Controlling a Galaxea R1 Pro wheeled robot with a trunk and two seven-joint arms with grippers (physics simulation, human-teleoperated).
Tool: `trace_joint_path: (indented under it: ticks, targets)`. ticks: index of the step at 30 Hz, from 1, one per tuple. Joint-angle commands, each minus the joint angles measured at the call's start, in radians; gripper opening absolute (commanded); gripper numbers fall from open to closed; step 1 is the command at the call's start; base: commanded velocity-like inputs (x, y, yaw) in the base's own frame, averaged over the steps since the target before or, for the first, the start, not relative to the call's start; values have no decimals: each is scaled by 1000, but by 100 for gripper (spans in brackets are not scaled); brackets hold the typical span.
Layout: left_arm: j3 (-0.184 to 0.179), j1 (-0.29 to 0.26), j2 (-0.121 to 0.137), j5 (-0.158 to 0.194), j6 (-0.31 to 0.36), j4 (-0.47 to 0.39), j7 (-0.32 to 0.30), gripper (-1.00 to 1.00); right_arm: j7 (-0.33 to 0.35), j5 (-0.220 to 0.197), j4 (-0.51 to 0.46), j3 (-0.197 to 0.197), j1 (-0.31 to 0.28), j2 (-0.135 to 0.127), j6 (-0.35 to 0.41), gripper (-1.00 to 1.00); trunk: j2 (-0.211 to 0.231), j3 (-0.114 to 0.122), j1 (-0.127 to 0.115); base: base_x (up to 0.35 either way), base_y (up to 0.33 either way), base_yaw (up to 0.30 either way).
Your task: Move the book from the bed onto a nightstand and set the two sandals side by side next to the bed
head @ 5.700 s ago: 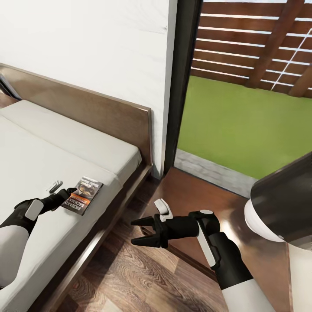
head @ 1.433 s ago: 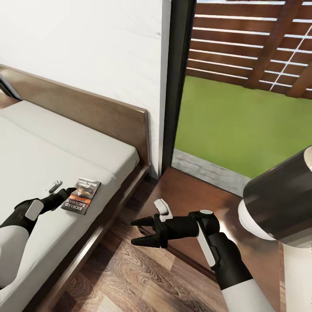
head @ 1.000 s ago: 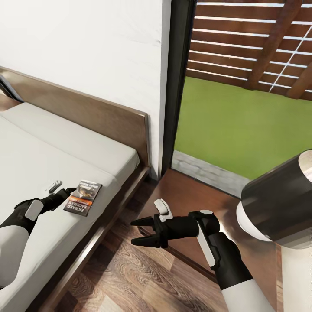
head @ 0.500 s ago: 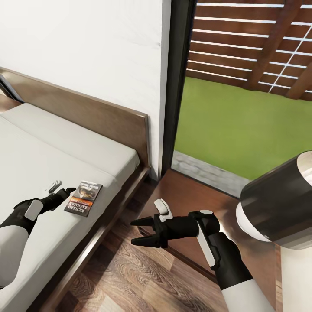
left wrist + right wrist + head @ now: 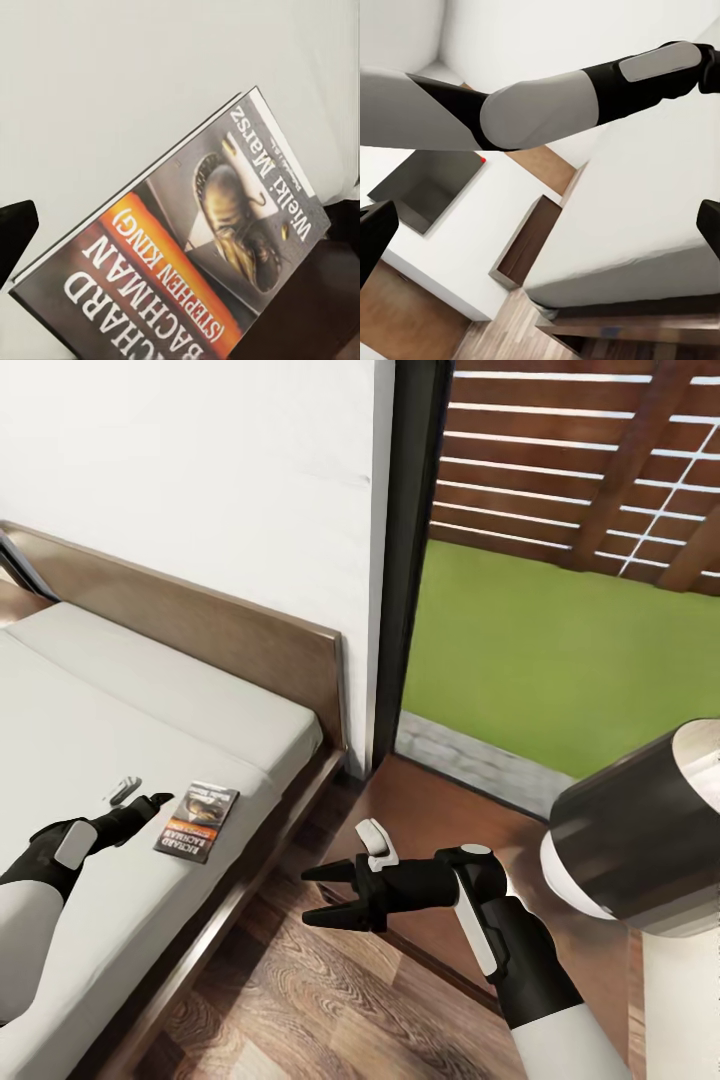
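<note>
Lower left of the head view, the thin, light book (image 5: 197, 821) lies flat on the soft bed (image 5: 150, 710), likely best pinched by an edge; left gripper (image 5: 150, 801) jaws apart beside it, right gripper (image 5: 322, 895) jaws apart too.

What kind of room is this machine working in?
Most likely a bedroom: a low bed with a wooden headboard, a dark bedside cabinet, and a tall glass window onto a lawn.

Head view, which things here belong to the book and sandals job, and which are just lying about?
Belong to the job:
- book, lying flat on the bed
- nightstand beside the bed
- left pincer, open, just short of the book

Just lying about:
- large dark lampshade over the nightstand
- window frame, grass, slatted fence
</note>
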Motion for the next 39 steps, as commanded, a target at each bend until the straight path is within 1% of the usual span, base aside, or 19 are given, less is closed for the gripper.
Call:
trace_joint_path:
  ticks: [1,2,5,7,11,12,15,16,17,18,20,21,22,25,30,33,35,36,39]
  targets:
    - [7,-1,1,3,9,-1,-3,100,1,-3,0,0,0,0,10,100,7,3,-4,0,0,0]
    - [8,-1,2,3,10,-2,-5,100,1,-3,0,0,0,0,10,100,14,6,-8,0,0,0]
    - [9,-1,26,7,21,-5,-21,100,-1,-3,1,1,0,0,10,100,21,9,-12,0,0,0]
    - [10,-1,58,7,54,-6,-87,100,-2,-3,4,2,0,0,10,100,21,9,-12,0,0,0]
    - [9,-1,124,3,122,-8,-278,100,-11,-2,50,19,0,0,9,100,21,9,-12,0,0,0]
    - [9,-1,130,2,126,-8,-302,100,-14,-2,55,22,0,0,9,100,21,9,-12,0,0,0]
    - [4,-1,148,-1,151,-10,-450,100,-38,-2,86,34,0,0,9,100,21,9,-12,0,0,0]
    - [2,-1,151,-20,178,-11,-538,100,-52,-2,103,36,0,0,9,100,21,9,-12,0,0,0]
    - [2,-1,152,-51,200,-15,-602,100,-60,-2,115,37,0,0,9,100,21,9,-12,0,0,0]
    - [1,-1,152,-69,210,-19,-632,100,-62,-2,120,37,0,0,9,100,21,9,-12,0,0,0]
    - [2,-1,152,-146,243,-48,-748,100,-68,-2,143,38,-1,0,9,100,21,9,-12,0,0,0]
    - [2,-1,149,-272,282,-76,-963,100,-72,-2,178,39,-1,0,8,100,21,9,-12,0,0,0]
    - [2,-1,148,-292,285,-78,-1004,100,-73,-2,185,40,-1,0,8,100,21,9,-12,0,0,0]
    - [1,-1,142,-323,289,-79,-1064,100,-74,-1,206,43,-1,0,7,100,21,9,-12,0,0,0]
    - [0,-1,135,-333,292,-81,-1112,100,-74,-1,218,44,-1,0,7,100,42,18,-23,0,0,0]
    - [-5,0,115,-334,291,-78,-1165,100,-74,-3,220,43,-1,0,7,100,63,28,-35,0,0,0]
    - [-7,2,103,-334,291,-76,-1178,100,-74,-4,220,43,-1,0,7,100,63,28,-35,0,0,0]
    - [-8,5,85,-334,291,-76,-1186,100,-74,-5,221,43,-1,0,7,100,63,28,-35,0,0,0]
    - [-12,6,66,-334,291,-76,-1199,100,-74,-5,222,42,-1,0,4,100,63,28,-35,0,0,0]
